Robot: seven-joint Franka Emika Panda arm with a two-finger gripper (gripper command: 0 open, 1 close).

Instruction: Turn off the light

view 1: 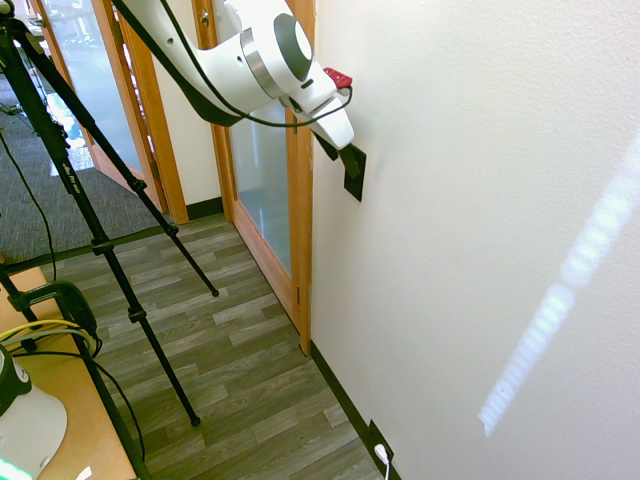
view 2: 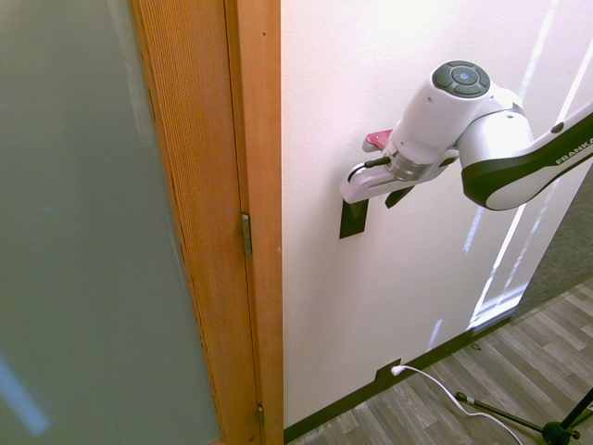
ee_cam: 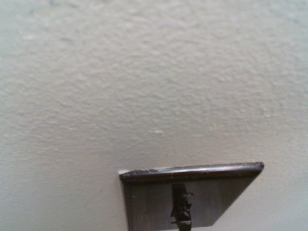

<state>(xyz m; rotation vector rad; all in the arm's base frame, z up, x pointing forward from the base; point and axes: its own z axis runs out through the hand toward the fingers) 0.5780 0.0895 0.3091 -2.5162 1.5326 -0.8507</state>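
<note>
The light switch point(view 1: 354, 181) is a small black upright plate on the white wall, just beside the wooden door frame; it also shows in the second exterior view point(view 2: 353, 220). No lamp is in view. My gripper point(view 1: 346, 157) is pressed up to the plate's upper part, coming in from the room side. The white hand covers the plate's top in both exterior views. In the wrist view the plate's edge point(ee_cam: 192, 171) sits very close, with its small toggle point(ee_cam: 180, 210) sticking out at the picture's bottom edge.
A wooden door frame point(view 2: 252, 185) with frosted glass point(view 1: 262, 180) stands right next to the switch. Low on the wall, a black outlet plate point(view 1: 378, 437) holds a white plug point(view 2: 398, 371). Wood-look floor point(view 1: 250, 360) runs below.
</note>
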